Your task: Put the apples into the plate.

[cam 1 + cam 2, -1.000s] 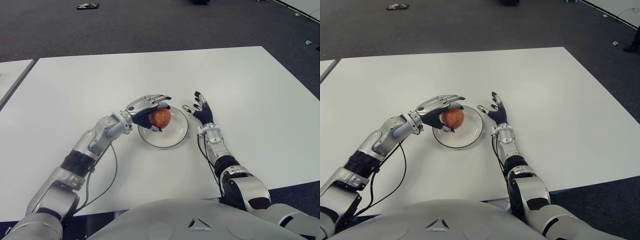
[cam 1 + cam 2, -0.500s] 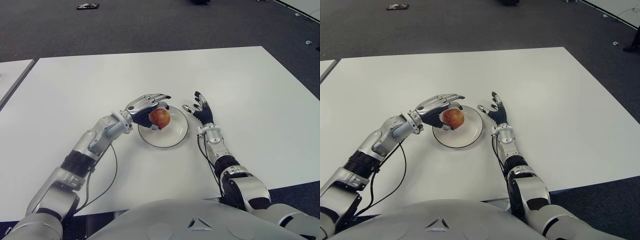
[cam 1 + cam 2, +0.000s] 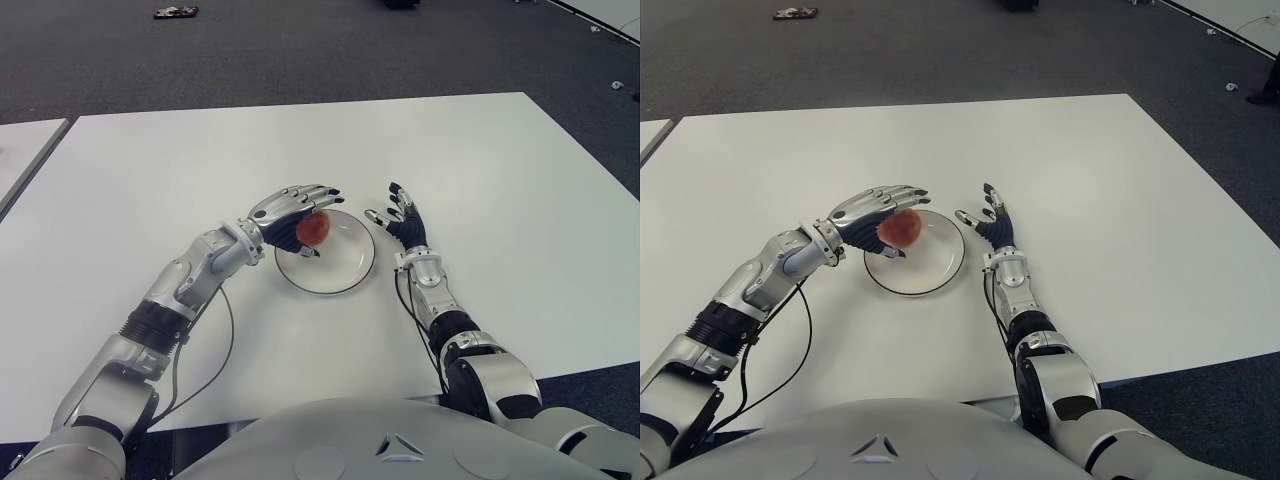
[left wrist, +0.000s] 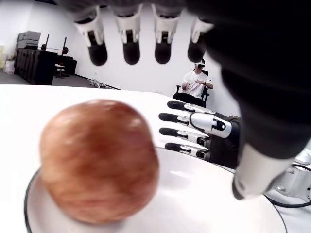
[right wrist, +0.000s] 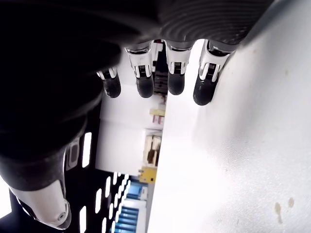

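Observation:
A red apple (image 3: 313,228) sits on the white plate (image 3: 342,268), close to the plate's left rim. In the left wrist view the apple (image 4: 99,160) rests on the plate (image 4: 204,199) with the fingers (image 4: 131,41) spread above it, apart from it. My left hand (image 3: 296,208) hovers open over the apple at the plate's left side. My right hand (image 3: 402,222) shows just right of the plate, turned on its side with its fingers spread; it holds nothing. Only one apple is in view.
The white table (image 3: 500,170) carries only the plate and apple. A second table edge (image 3: 25,150) is at the far left. A small dark object (image 3: 175,12) lies on the grey floor beyond. A seated person (image 4: 197,82) appears far off in the left wrist view.
The apple has shifted slightly left toward the plate's rim and now sits on the plate. The left hand's fingers have lifted off it. The right hand has not moved.

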